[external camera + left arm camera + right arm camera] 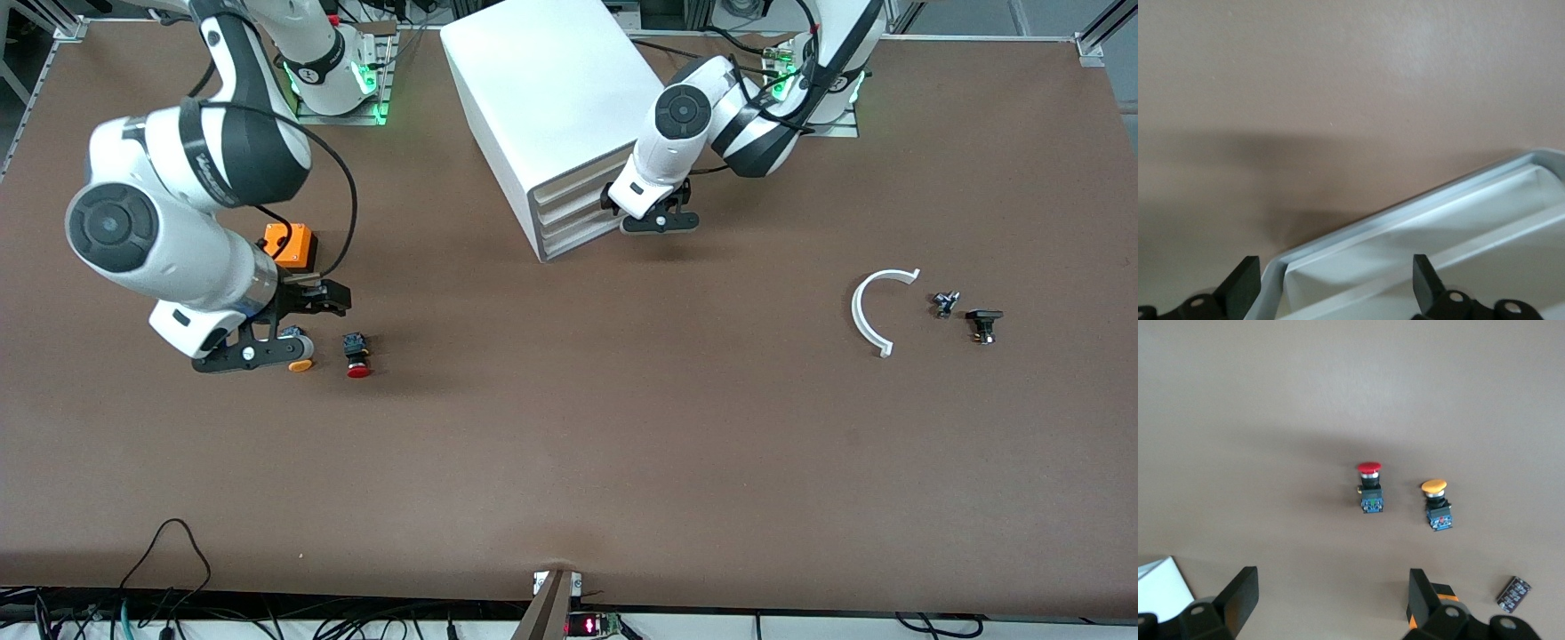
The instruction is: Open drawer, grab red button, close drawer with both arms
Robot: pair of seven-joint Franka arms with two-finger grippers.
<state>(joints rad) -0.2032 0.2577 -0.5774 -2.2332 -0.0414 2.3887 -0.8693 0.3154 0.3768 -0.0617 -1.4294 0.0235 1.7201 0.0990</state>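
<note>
The left gripper [659, 220], just above centre in the front view, sits at the cream drawer fronts of the white cabinet [551, 98]. Its fingers [1238, 288] are spread wide in its wrist view, straddling the corner of a drawer [1418, 233] with nothing clamped.

The right gripper [302, 324], at the middle left of the front view, hangs high over the table [622, 444] with its fingers [1238, 600] also wide apart and empty. The red-capped button [357, 356] lies on the table beside it, next to an orange-capped button [300, 363], with an orange cube [289, 244] higher in that view.

By my reading the drawers are still shut, and both buttons are still on the table.
</note>
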